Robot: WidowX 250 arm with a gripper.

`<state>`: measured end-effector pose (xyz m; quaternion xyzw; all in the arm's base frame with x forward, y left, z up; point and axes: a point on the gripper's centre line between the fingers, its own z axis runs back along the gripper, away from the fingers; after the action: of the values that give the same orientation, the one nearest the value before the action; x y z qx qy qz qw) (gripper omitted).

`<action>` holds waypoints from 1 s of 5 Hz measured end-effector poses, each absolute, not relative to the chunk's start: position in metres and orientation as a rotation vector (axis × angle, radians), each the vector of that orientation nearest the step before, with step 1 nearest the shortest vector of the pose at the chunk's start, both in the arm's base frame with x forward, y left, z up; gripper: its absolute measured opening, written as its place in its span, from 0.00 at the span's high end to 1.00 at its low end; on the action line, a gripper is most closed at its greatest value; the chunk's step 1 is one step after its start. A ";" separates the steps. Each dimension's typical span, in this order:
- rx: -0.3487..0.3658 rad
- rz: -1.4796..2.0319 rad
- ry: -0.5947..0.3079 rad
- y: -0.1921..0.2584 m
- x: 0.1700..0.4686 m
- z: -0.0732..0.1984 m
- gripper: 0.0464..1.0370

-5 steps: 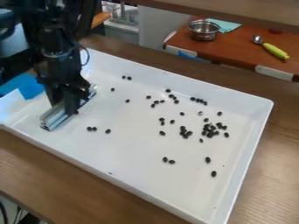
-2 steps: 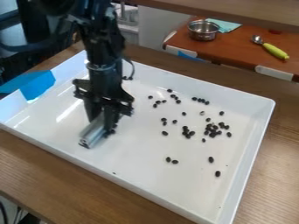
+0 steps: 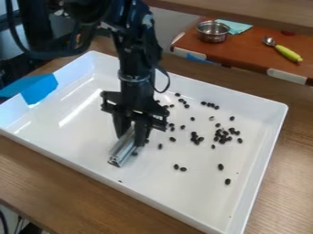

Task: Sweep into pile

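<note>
1. A wooden table (image 3: 43, 178) is topped by a shallow white tray (image 3: 67, 137), in which dark beans (image 3: 220, 167) are scattered.
2. Toward the tray's near right corner, two single beans are seen apart, with a close pair to their left.
3. A silvery metal bar (image 3: 120, 153) is clamped between the fingers of the black gripper (image 3: 131, 137) and held at a slant, low over the left-centre of the tray; whether the floor is touched cannot be told. Two beans are seen near its right side.
4. The densest cluster is gathered right of centre, with smaller groups spread to its left.
5. A short row is lined up nearer the tray's far wall; the left wall is partly covered by blue material (image 3: 40, 87).
6. Beyond, on a reddish-brown table (image 3: 245, 54), a steel pot (image 3: 213, 33), a green-handled spoon (image 3: 287, 53) and a teal cloth (image 3: 238, 27) are placed. The pot's contents cannot be made out.
</note>
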<state>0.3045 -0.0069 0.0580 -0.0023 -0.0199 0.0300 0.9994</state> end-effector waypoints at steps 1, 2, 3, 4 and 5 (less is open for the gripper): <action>-0.021 0.077 -0.036 -0.024 0.305 0.058 0.67; -0.043 0.051 -0.031 -0.055 0.301 0.058 0.67; -0.062 0.056 -0.013 -0.074 0.298 0.057 0.67; -0.086 0.044 -0.003 -0.104 0.297 0.058 0.67; -0.113 0.000 -0.001 -0.131 0.290 0.059 0.67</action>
<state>0.2903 -0.1314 0.0594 -0.0565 -0.0004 -0.0002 0.9984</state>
